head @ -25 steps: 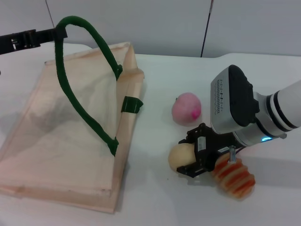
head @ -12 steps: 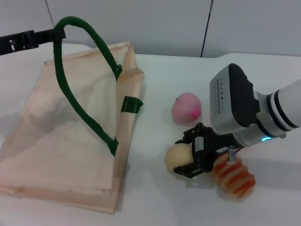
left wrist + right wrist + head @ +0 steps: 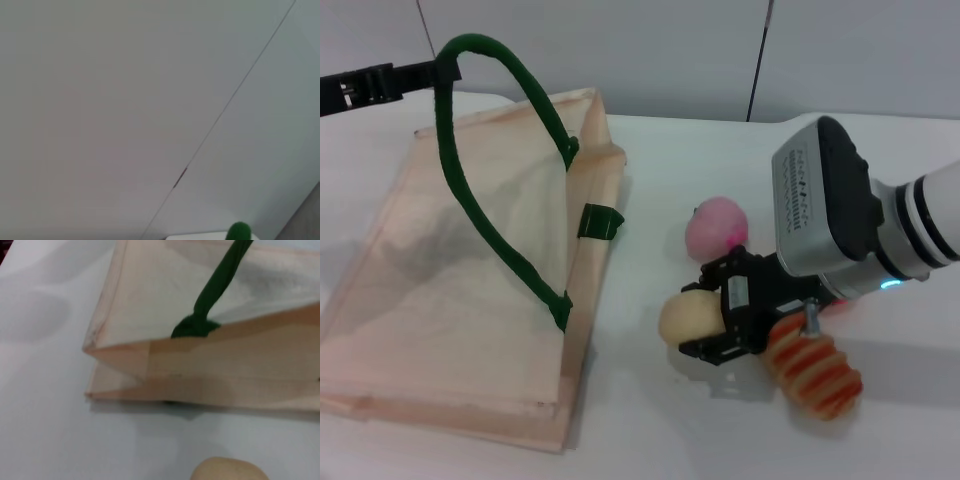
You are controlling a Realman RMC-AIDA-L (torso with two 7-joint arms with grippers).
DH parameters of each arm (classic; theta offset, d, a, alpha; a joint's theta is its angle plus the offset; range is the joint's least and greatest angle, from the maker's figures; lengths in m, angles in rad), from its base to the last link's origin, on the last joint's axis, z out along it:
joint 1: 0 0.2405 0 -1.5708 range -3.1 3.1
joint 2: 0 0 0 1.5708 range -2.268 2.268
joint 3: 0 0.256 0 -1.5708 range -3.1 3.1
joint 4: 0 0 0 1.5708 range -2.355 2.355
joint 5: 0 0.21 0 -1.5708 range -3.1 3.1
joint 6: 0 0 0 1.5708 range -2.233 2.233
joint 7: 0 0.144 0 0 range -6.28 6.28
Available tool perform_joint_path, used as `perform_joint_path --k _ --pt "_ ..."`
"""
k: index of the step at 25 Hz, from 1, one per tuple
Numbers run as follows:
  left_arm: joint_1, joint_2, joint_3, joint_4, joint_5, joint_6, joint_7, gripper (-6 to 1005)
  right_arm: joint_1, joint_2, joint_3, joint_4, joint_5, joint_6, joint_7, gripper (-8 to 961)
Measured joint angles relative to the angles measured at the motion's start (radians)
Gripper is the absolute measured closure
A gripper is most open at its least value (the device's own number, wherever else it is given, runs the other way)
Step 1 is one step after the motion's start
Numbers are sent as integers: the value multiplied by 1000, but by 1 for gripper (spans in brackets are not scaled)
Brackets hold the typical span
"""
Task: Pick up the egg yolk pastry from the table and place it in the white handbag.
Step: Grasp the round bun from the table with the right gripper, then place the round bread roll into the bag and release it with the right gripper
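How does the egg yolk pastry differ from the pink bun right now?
The egg yolk pastry is pale cream-yellow; the pink bun is pink. The pastry sits between the fingers of the right hand, while the bun lies untouched on the table. The pastry is nearer the white handbag than the bun. Both are smooth, rounded and similar in size. The left hand holds up the bag's green handle.

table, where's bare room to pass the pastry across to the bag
Bare table lies between the white handbag and the egg yolk pastry held in the right pincer, and along the near edge. It is clear of the pink bun and striped roll. The left pincer holds up the green handle.
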Motion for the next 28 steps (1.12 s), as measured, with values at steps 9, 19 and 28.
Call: perform_joint_path --k 9,19,28 --pt "-10 14 0 0 -69 96 -14 795 67 3 -18 -4 70 77 -6 284" --pt "-24 20 0 0 -121 176 -32 787 160 5 -129 69 178 190 -27 293" --pt "-34 28 0 0 -153 209 -48 780 237 7 -231 148 334 267 -106 295"
